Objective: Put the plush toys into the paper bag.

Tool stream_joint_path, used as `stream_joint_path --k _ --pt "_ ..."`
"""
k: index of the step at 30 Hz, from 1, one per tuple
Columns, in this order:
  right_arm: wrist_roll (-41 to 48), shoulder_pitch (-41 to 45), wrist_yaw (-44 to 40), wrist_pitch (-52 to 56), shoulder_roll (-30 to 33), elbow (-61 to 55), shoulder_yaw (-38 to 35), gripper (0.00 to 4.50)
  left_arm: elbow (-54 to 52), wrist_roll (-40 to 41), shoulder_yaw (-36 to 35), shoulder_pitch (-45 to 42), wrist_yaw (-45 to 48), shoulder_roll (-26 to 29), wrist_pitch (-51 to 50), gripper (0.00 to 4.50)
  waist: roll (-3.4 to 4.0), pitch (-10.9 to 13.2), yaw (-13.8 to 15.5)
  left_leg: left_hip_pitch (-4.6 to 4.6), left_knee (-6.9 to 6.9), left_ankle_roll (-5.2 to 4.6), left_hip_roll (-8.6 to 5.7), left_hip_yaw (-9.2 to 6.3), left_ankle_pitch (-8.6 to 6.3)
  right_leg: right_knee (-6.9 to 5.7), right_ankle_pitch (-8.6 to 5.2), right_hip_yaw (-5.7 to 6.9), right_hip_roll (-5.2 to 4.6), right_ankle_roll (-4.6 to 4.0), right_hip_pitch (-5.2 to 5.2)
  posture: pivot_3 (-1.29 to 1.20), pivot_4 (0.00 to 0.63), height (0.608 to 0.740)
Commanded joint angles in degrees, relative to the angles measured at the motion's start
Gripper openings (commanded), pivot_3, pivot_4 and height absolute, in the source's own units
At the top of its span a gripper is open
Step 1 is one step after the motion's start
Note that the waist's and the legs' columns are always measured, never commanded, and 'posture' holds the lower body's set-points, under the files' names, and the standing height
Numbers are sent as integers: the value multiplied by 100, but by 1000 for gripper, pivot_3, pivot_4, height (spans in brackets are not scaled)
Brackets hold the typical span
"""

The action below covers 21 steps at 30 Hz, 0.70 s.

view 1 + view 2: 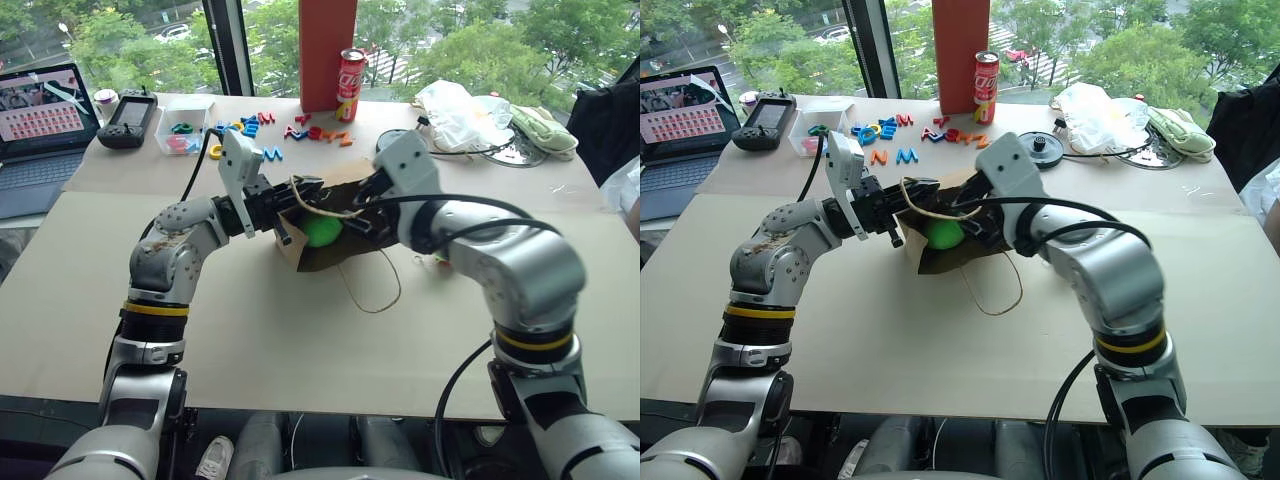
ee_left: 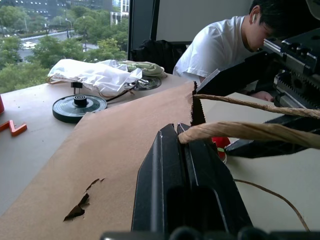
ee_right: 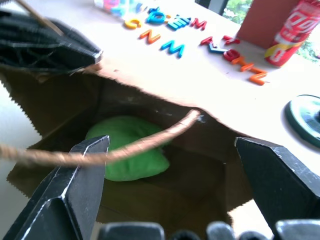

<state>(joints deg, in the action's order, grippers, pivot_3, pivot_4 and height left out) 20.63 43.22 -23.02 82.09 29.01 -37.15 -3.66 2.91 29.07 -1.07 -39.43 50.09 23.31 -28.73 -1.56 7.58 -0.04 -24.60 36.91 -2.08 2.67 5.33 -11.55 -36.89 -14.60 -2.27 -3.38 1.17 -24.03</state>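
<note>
The paper bag lies on its side mid-table, mouth toward the robot, with bare tabletop in front. The left gripper is clamped on the bag's rim and cord handle; the right gripper stands wide apart at the mouth. The green plush toy lies inside; plastic letters, a can and a red box stand behind.

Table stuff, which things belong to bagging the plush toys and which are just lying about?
Job: paper bag, green plush inside it, red plush, left claw shut on the bag's edge, right claw open.

Lying about: letters, can, laptop, white bag.
</note>
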Motion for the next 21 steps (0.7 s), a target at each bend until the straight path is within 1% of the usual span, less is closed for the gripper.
stream_joint_path --k 1,3,6,9,12,18,21 --pt "-3 -632 -152 282 714 -173 -843 4445 -198 -18 -63 -12 -9 58 105 0 0 0 15 3 0 -1 0 -3 -1 15 0 3 0 0 4 0 150 739" --pt "-177 -934 58 280 929 -4 -826 4445 -190 -19 -56 -12 -11 55 110 0 0 0 9 4 -2 -1 -4 -1 -1 23 0 0 -1 0 1 0 150 739" --pt "-438 -1207 503 215 742 266 -632 4445 -194 -9 -46 -15 -14 48 99 0 1 0 -84 12 -3 -1 -5 5 0 21 -1 -14 6 -2 -4 0 150 739" --pt "-793 -1457 1095 4 193 604 -453 4445 -184 -11 -40 -21 -9 37 103 0 0 -1 -144 28 -5 0 -1 6 1 11 -2 -28 17 -5 0 0 150 739" --pt "-1141 -1591 1640 -246 -398 893 -425 4445 -170 -15 -40 -30 -8 30 109 0 2 0 -136 31 -5 7 4 1 5 4 -2 -27 24 -6 0 0 150 739" --pt "-1571 -1728 2385 -837 -1192 1408 -489 4445 -168 -19 -25 -32 -16 5 117 0 4 1 -82 23 -5 11 -6 7 7 8 -2 -26 11 -4 -2 0 150 739" --pt "-1743 -1747 2692 -1240 -1517 1695 -642 4445 -157 -17 -26 -43 -21 -7 119 0 4 1 -71 22 -7 11 -6 5 7 9 -2 -23 11 -4 -3 0 150 739"
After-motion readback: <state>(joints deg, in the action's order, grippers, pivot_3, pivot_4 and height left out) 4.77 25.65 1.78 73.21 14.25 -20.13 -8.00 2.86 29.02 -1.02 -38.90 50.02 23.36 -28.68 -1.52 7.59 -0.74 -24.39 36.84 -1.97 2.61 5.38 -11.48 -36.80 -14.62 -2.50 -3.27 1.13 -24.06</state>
